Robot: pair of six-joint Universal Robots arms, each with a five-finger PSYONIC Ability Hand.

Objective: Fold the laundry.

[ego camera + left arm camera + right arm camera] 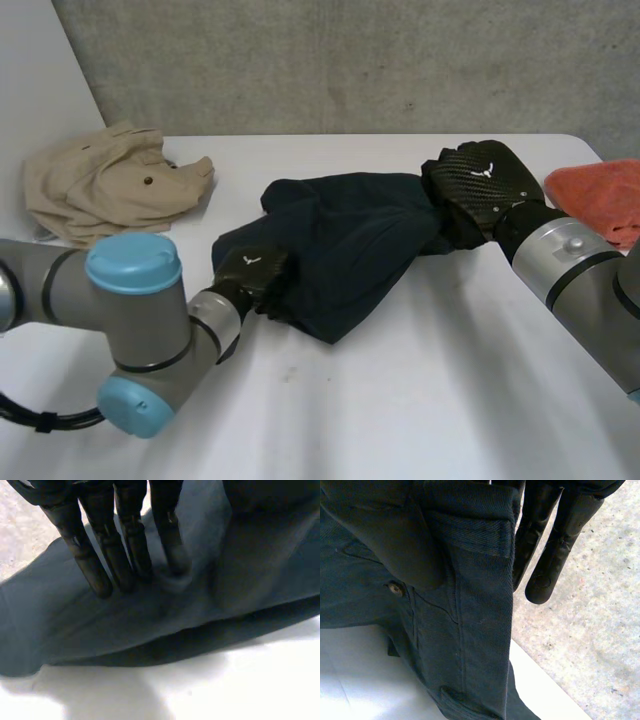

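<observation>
at the middle of the white table (420, 400), the dark garment (350, 250) lies bunched, with its right end raised off the surface. a waistband (470, 535) and a button (396, 588) are seen in the right wrist view, so trousers or shorts are judged likely. the raised end is gripped by the right hand (478, 180): the waistband appears pinched against the thumb, while two fingers (547, 565) are held straight beside the cloth, clear of it. the near left edge is pressed to the table by the left hand (255, 272). its fingers (97, 572) are extended straight and laid on the cloth, and nothing is clasped.

risk 1: only part of the waistband is pinched. if the end is pulled hard, the cloth may be slipped out and dropped in a heap.

risk 2: the left edge is held by pressure alone. if the right end is drawn away, the edge may be dragged from under the fingers and the fold line lost.

risk 3: creases may be set in the bunched middle if it is not spread flat.

a beige garment (100, 180) lies well apart at the far left. an orange cloth (600, 195) lies just beside the right arm and may be swept by it.
</observation>
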